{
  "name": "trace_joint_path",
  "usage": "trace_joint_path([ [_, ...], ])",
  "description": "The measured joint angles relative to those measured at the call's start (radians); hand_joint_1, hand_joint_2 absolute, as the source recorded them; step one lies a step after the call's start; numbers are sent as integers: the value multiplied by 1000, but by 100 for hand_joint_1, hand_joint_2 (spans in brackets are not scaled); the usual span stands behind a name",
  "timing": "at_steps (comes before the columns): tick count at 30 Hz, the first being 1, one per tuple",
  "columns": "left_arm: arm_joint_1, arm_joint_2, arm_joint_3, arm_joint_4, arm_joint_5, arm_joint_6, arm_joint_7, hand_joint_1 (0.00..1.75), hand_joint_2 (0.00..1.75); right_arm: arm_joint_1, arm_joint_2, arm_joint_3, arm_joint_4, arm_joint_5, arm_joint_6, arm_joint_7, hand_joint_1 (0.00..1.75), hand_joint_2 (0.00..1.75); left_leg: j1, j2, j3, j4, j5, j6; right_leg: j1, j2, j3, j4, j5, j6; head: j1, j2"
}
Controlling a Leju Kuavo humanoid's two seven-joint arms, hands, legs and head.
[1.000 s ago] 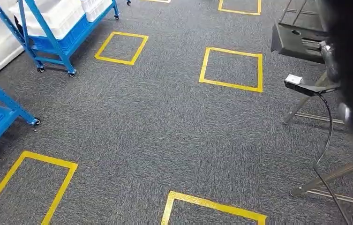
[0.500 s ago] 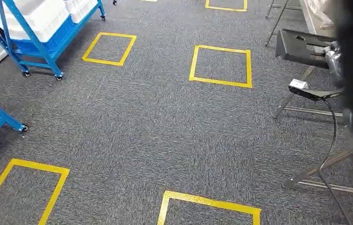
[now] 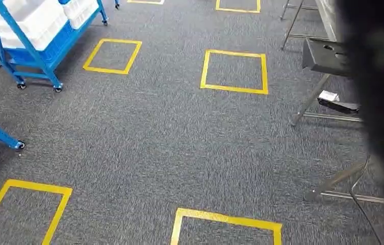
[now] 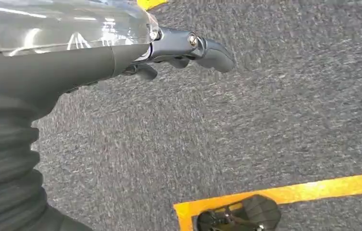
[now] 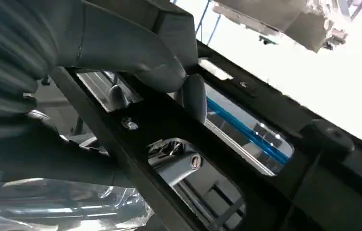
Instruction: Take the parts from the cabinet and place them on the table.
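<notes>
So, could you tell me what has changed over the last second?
The whole head view has shifted, so the camera moved, not the things: the blue shelf cart and yellow floor squares slid left and the folding stand slid up. The right hand grips a black frame part.

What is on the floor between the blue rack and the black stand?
In the head view, grey carpet with two yellow tape squares lies between the blue rack and the black stand.

The left hand (image 4: 135, 53) hangs over grey carpet (image 4: 246, 130), its grey thumb (image 4: 207, 48) stretched out — darker fingers (image 4: 145, 71) curl beneath it, and nothing shows between them. A strip of yellow tape (image 4: 313, 190) crosses the carpet well apart from the hand, turning 1 corner — a dark object (image 4: 246, 216) lies on that corner.
</notes>
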Motion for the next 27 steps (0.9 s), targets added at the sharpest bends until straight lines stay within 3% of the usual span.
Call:
trace_joint_path([
  [2, 1, 0, 0, 0, -1, 0, 2, 0, 175, 0, 0, 0, 0, -5, -3, -2, 175, 175, 2, 0, -5, 12, -14, -12, -9, 5, 1, -7, 7, -13, 0, 0],
  [3, 1, 1, 0, 0, -2, 0, 3, 0, 175, -1, 0, 0, 0, -8, -5, -3, 175, 175, 3, -8, -19, 45, -41, -17, -9, 7, 1, -7, 7, -19, 0, 0],
  [5, 1, 0, 0, 0, -2, 0, 6, 0, 175, 0, 0, 0, 0, -12, -8, -4, 175, 175, 9, -11, -88, 202, -122, -22, -5, 11, -1, -7, 8, -24, 0, 0],
  [6, 1, 0, 0, 0, -3, -1, 6, 0, 175, 2, 0, 0, 0, -13, -8, -4, 175, 175, 11, -11, -124, 282, -152, -23, -3, 14, -1, -7, 8, -24, 0, 0],
  [7, 1, 0, 0, 0, -3, -3, 6, 0, 175, 4, 0, 0, 0, -14, -8, -5, 175, 175, 11, -11, -150, 335, -161, -23, -1, 18, -1, -6, 8, -25, 0, 0],
  [8, 2, 0, 0, 0, -3, -3, 6, 0, 175, 4, 0, 0, 0, -14, -8, -5, 175, 175, 11, -11, -148, 327, -143, -21, 0, 23, -1, -5, 8, -25, 0, 0],
  [9, 2, 0, 0, 0, -3, -4, 8, 0, 175, 4, 0, 0, 0, -14, -7, -5, 175, 175, 11, -12, -124, 270, -104, -18, 0, 28, -1, -4, 7, -25, 0, 0],
  [11, 1, 2, 0, 0, -3, -5, 8, 0, 175, 2, 0, 0, 0, -14, -7, -4, 175, 175, 11, -23, -37, 83, -11, -8, -1, 36, 0, -2, 7, -23, 0, 0],
  [12, 1, 2, 0, 0, -3, -5, 8, 0, 175, 2, 1, 0, 0, -13, -7, -3, 175, 175, 10, -44, -9, 22, -8, -3, -2, 39, -1, -2, 7, -22, 0, 0],
  [13, 1, 2, 0, 0, -3, -5, 9, 0, 175, 1, 1, 0, 0, -11, -8, -2, 175, 175, 7, -43, -2, 7, -7, -3, 1, 45, -6, 0, 9, -15, 0, 0],
  [16, 0, 2, 0, 0, -3, -5, 9, 0, 175, 5, 3, 1, 1, -11, -8, -1, 175, 175, 2, -36, -7, 7, -2, 6, -8, 53, -9, -9, 18, 4, 0, 0],
  [17, -1, 1, 0, 0, -3, -5, 9, 0, 175, 6, 2, 1, 2, -11, -9, 1, 175, 175, 11, -28, 1, -14, 13, 20, -8, 48, -13, 2, 12, 10, 0, 0],
  [18, -2, 1, 0, 0, -3, -5, 8, 0, 175, 6, 1, 1, 2, -11, -11, 1, 175, 175, 7, -25, 4, -21, 17, 24, -7, 31, -24, 23, -6, 9, 0, 0],
  [21, -2, 1, 0, 0, -3, -6, 8, 0, 175, 6, 0, 2, 3, -11, -12, 2, 175, 175, 5, -19, -1, -21, 20, 29, -5, 24, -116, 229, -117, 13, 0, 0],
  [22, -2, 1, 0, 0, -3, -6, 8, 0, 175, 10, 0, 3, 4, -11, -12, 2, 175, 175, 5, -17, -2, -20, 20, 29, -5, 24, -145, 293, -136, 15, 0, 0],
  [23, -2, 1, 0, 0, -3, -8, 8, 0, 175, 13, 0, 3, 5, -11, -12, 2, 175, 175, 5, -15, -3, -18, 19, 29, -6, 23, -149, 301, -127, 16, 0, 0],
  [24, -2, 1, 0, 0, -3, -10, 8, 0, 175, 14, 0, 5, 5, -11, -12, 2, 175, 175, 6, -12, -3, -15, 18, 28, -8, 21, -126, 260, -96, 17, 0, 0],
  [26, -1, -1, 0, 0, -3, -13, 8, 0, 175, 9, 0, 6, 5, -11, -11, 3, 175, 175, 6, -9, -4, -5, 11, 22, -11, 8, -35, 91, -14, 18, 0, 0],
  [27, -1, -1, 0, 0, -3, -14, 8, 0, 175, 8, 0, 6, 5, -11, -11, 4, 175, 175, 6, -7, -5, 3, 5, 16, -10, -10, 5, 10, -2, 16, 0, 0],
])
